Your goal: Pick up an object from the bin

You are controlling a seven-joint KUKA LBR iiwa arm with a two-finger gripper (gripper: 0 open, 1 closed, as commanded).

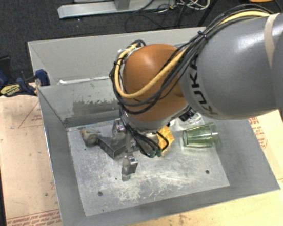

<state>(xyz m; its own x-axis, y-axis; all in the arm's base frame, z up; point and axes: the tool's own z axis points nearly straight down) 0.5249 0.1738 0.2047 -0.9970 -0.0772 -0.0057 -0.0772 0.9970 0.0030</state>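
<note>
While the arm (239, 66) bends low into the bin (166, 179), its jaws stand wide apart

We are noting the grey bin (156, 188): its scratched floor is carrying a clear green cup (200, 137) lying sideways, a yellow thing (168, 137) just beside it, and a small grey lump (89, 137) at the left.

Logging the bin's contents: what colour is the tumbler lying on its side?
The tumbler is clear green, camera view.
</note>
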